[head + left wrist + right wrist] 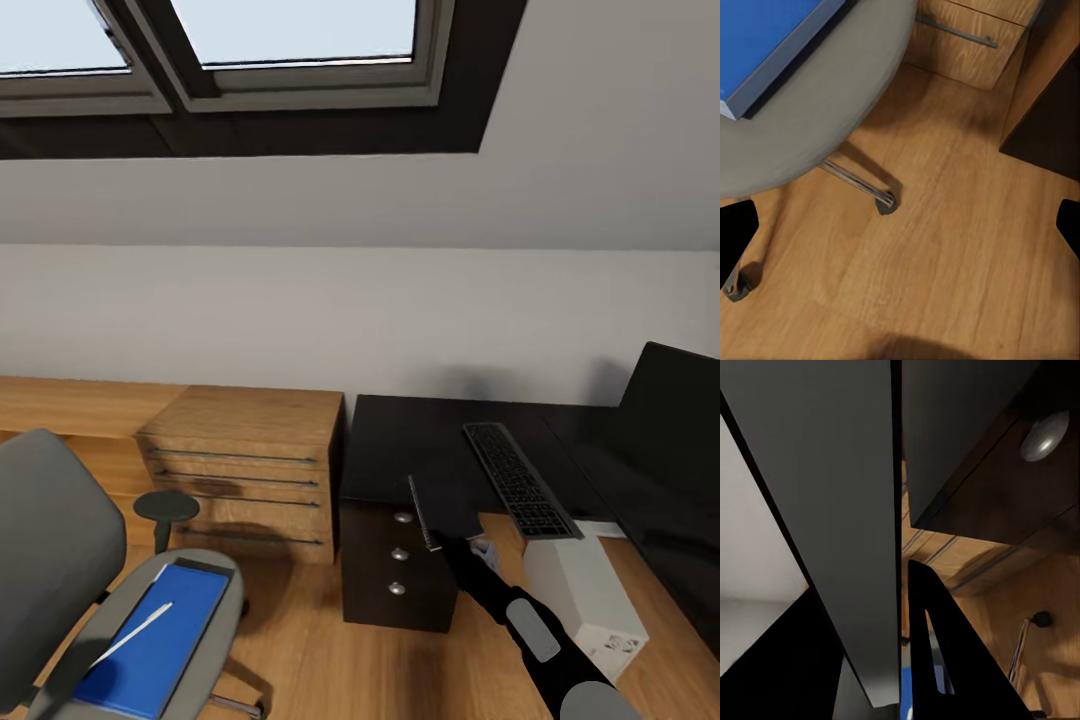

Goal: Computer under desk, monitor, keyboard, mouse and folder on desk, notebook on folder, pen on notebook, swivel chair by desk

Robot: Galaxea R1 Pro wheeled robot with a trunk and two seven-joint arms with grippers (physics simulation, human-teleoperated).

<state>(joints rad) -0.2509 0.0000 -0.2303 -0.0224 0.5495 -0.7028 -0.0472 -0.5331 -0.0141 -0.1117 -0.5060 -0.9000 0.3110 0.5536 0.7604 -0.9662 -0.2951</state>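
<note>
My right gripper (468, 548) is shut on the dark grey notebook (445, 510), holding it on edge over the front corner of the black desk (400, 440). In the right wrist view the notebook (832, 510) runs between the fingers (937, 645). The keyboard (517, 480) lies on the desk beside the black monitor (665, 420). The light grey computer (585, 600) stands under the desk. At lower left the swivel chair (60, 560) carries the blue folder (155, 640) with the whitish pen (135, 633) on it. My left gripper (900, 225) hangs open over the floor beside the chair seat (817, 112). The mouse is out of view.
A low wooden drawer unit (240, 460) stands against the wall between chair and desk. Black desk drawers with silver knobs (400, 555) face me. The chair's chrome leg and caster (881, 201) rest on the wooden floor (960, 270). A sloped ceiling with a skylight (300, 30) is above.
</note>
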